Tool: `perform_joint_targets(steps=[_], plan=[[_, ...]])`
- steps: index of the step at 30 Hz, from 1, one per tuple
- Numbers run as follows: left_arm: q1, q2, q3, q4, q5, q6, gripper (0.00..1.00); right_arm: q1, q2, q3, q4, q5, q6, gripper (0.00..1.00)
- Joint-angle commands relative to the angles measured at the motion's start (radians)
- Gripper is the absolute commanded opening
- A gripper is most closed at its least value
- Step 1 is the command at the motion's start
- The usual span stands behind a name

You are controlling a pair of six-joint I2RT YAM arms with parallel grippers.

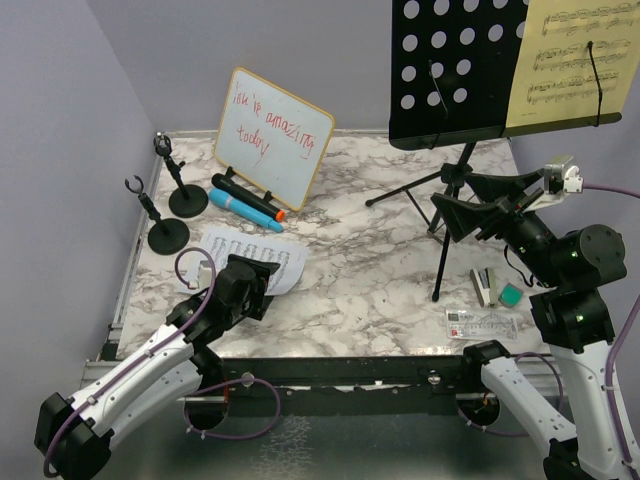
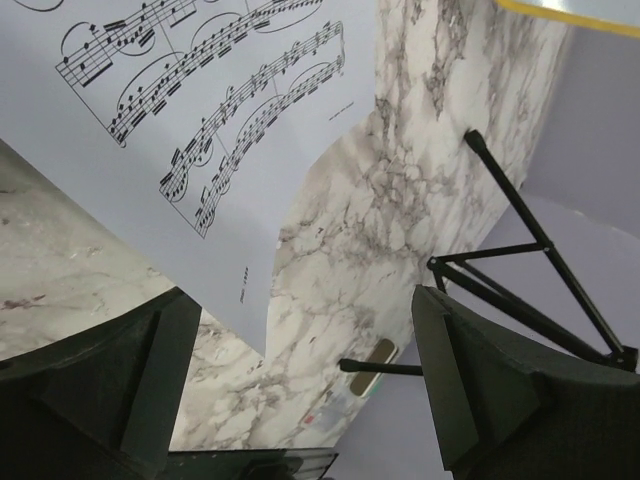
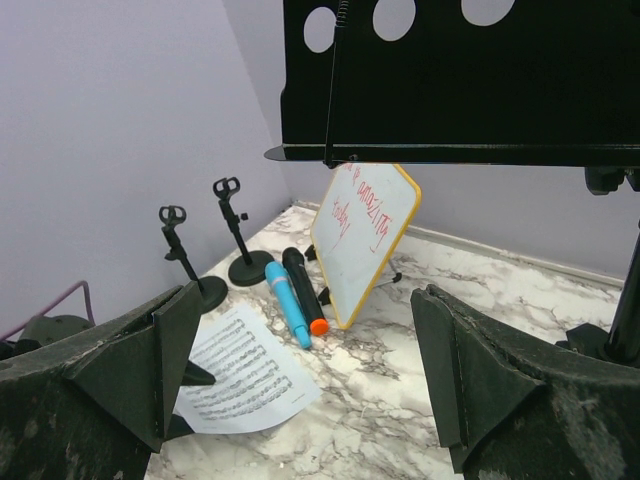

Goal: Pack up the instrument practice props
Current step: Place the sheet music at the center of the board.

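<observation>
Both left gripper (image 1: pixel 255 280) and right gripper (image 1: pixel 478 203) gape wide, nothing held. Left one sits low at near edge of white sheet (image 1: pixel 225 245), flat on table (image 1: pixel 370 290) by mic holders (image 1: pixel 168 235). Thin paper: slide it twd table edge, pinch overhanging corner, don't crease.

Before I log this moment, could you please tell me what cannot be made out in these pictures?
- Music stand: top cut off by the overhead view's upper edge.
- Yellow sheet: upper part cut off by the same edge.
- White sheet: near corner hidden under the left arm, overhead view.
- Ruler: markings too small to read, overhead view.
</observation>
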Motion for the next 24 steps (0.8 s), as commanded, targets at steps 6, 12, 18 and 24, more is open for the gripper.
perform_joint_targets(steps=[6,12,18,24], plan=[[0.005,-0.045,0.095,-0.234,0.074,0.187,0.93,-0.002,0.016,0.002,-0.021,0.022,-0.018,0.93],[0.005,-0.022,0.13,-0.239,0.049,0.419,0.93,-0.002,0.021,0.015,-0.085,0.068,-0.045,0.96],[0.005,0.09,0.15,-0.027,0.049,0.687,0.97,-0.002,0.006,0.024,-0.192,0.136,-0.074,1.0],[0.004,0.226,0.208,0.176,0.107,1.063,0.99,-0.002,-0.031,0.015,-0.348,0.137,-0.124,1.0]])
